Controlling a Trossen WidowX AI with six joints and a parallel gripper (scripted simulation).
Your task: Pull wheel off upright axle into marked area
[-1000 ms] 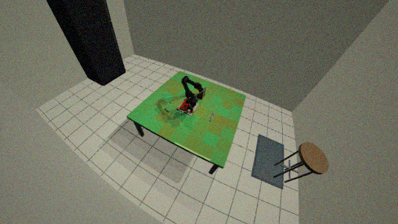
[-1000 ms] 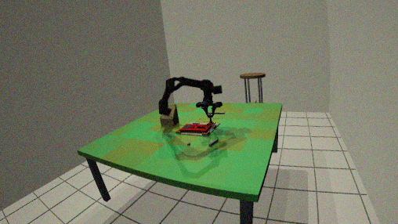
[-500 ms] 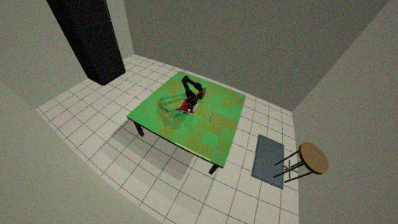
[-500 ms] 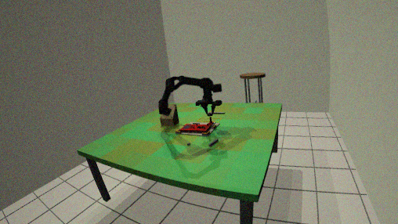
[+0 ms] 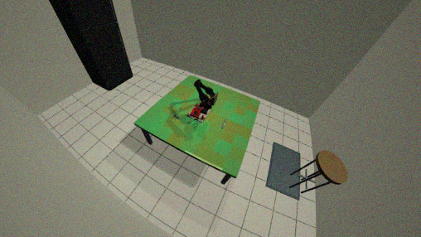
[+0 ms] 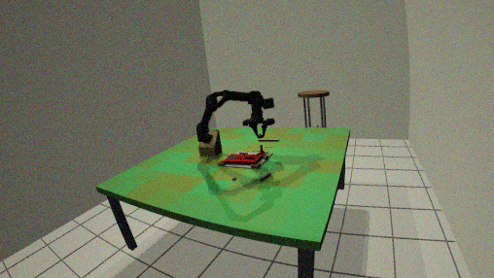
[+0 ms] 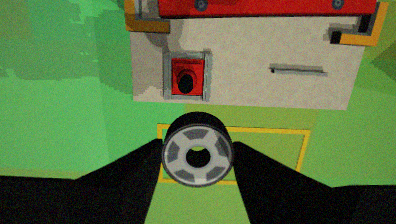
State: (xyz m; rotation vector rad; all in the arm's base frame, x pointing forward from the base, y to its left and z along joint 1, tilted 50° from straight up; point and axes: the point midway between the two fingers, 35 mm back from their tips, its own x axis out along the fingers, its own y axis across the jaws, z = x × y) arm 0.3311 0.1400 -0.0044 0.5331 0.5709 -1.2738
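Note:
My gripper (image 7: 197,147) (image 6: 261,134) is shut on the wheel (image 7: 198,176), a black tyre with a grey spoked hub and a centre hole. The wheel is off the axle and held above the table. The upright axle (image 7: 186,83) is a dark peg on a small red block, standing bare on the pale board (image 7: 240,90). In the wrist view it lies just beyond the wheel. The marked area, a thin yellow outline (image 7: 270,131), lies on the table beside the board. The wheel appears over its left part and hides some of its outline.
A large red part (image 7: 270,9) (image 6: 238,158) sits on the board, with orange corner brackets (image 7: 150,26). A thin grey bar (image 7: 299,70) is also on the board. Another thin bar (image 5: 224,123) (image 6: 268,140) and a small dark piece (image 6: 264,177) lie on the green table (image 6: 301,209).

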